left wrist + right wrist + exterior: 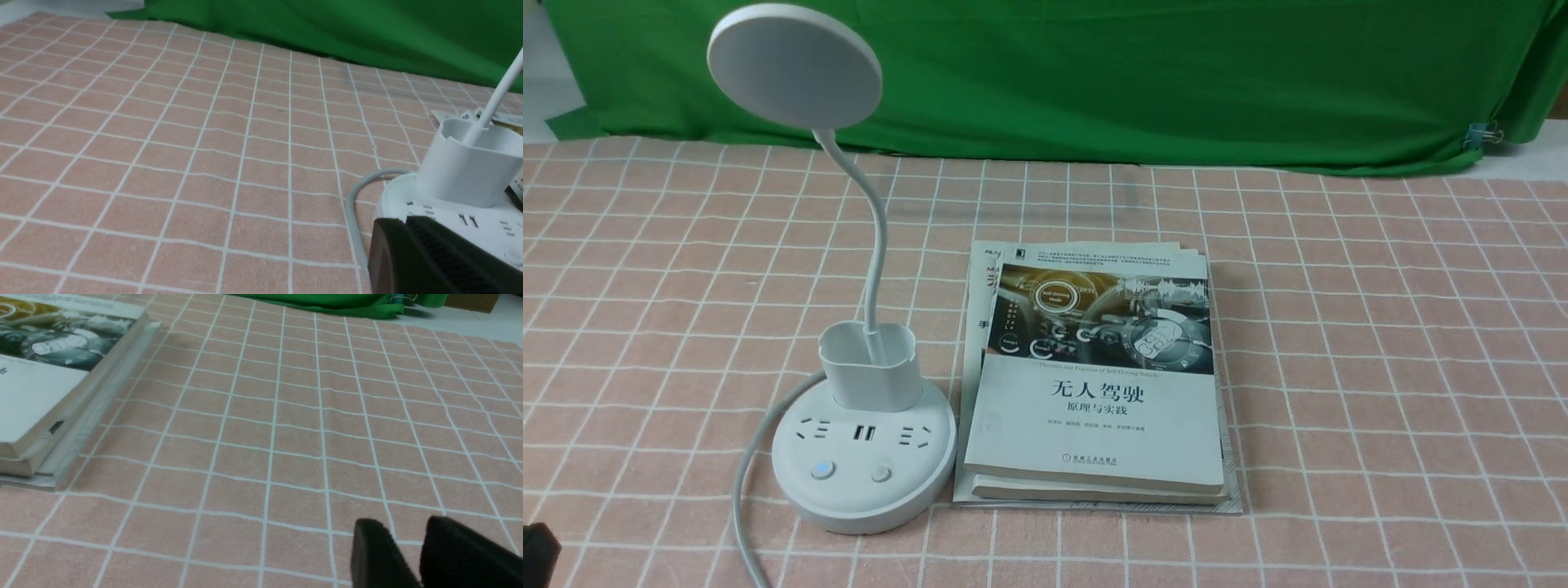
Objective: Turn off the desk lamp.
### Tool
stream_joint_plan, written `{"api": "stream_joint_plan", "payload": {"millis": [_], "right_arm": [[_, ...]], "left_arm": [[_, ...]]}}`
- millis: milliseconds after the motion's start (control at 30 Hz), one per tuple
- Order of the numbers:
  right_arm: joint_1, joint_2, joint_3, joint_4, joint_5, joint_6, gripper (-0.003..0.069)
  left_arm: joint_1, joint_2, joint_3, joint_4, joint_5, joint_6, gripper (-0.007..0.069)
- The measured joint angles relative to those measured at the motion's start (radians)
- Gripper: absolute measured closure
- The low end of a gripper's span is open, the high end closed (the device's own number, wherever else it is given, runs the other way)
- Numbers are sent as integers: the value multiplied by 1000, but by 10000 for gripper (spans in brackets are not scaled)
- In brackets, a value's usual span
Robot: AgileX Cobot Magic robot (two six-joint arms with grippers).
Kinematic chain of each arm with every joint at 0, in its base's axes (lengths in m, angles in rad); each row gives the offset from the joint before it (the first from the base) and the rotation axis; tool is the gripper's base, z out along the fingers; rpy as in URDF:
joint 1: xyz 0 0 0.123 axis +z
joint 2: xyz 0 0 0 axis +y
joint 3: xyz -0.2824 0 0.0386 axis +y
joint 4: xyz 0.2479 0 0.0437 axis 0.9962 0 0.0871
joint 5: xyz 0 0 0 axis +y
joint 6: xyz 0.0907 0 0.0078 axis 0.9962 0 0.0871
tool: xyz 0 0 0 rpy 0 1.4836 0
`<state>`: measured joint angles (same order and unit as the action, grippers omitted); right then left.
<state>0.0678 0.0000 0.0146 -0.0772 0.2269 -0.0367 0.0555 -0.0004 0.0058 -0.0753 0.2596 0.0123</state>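
Note:
The white desk lamp (pixel 864 457) stands at the front left of the table. Its round disc head (pixel 794 65) is raised on a thin bent neck above a small cup holder (pixel 870 367). The round base carries sockets and two buttons: the left button (pixel 823 469) glows blue, the right button (pixel 880 474) is plain. In the left wrist view my left gripper (pixel 402 222) is shut and empty, close in front of the lamp base (pixel 482 224). Only a dark corner of it (pixel 538 554) shows in the front view. My right gripper (pixel 408 526) is slightly open and empty, low over bare cloth.
A stack of books (pixel 1094 384) lies just right of the lamp base, and it also shows in the right wrist view (pixel 49 384). The lamp's grey cord (pixel 747 482) curves off the front edge. A pink checked cloth (pixel 1380 343) covers the table, with a green backdrop (pixel 1135 73) behind.

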Motion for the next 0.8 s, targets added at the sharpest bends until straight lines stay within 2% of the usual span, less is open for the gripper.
{"api": "stream_joint_plan", "payload": {"millis": [600,800], "right_arm": [[0,0,0,0,0,0,419],[0,0,0,0,0,0,419]], "left_arm": [[-19,0,1,0,34,-2,620],[-19,0,1,48,34,-5,620]]}}
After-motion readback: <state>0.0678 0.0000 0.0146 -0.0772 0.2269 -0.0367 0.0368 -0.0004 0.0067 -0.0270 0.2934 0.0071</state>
